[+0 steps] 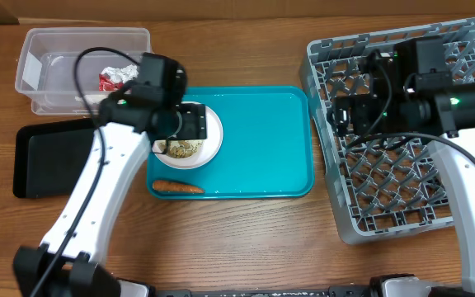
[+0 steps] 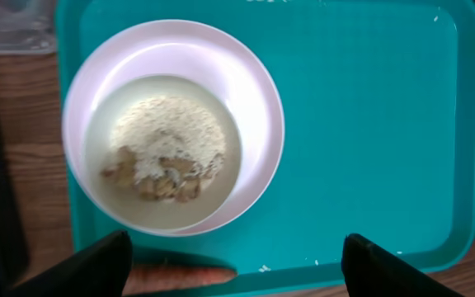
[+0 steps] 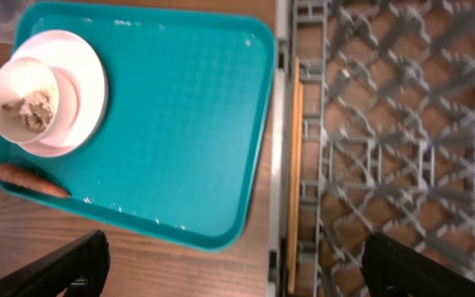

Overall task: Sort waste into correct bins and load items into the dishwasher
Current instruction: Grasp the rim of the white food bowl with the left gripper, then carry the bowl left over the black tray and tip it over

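A white bowl [image 2: 167, 148] with beige food scraps [image 1: 181, 149] sits on a white plate [image 2: 254, 107] at the left of the teal tray [image 1: 262, 140]. An orange carrot [image 1: 177, 187] lies at the tray's front left corner; it also shows in the left wrist view [image 2: 188, 275]. My left gripper [image 2: 236, 268] is open and empty above the plate [image 1: 195, 125]. My right gripper [image 3: 233, 268] is open and empty over the grey dish rack's [image 1: 402, 132] left side. Wooden chopsticks [image 3: 293, 165] lie along the rack's left edge. The clear tub [image 1: 81, 49] holds a red wrapper [image 1: 108, 81] and crumpled white waste.
The flat black tray [image 1: 52, 157] lies left of the teal tray, in front of the clear tub. The dish rack fills the right side of the wooden table. Bare wood runs along the front edge.
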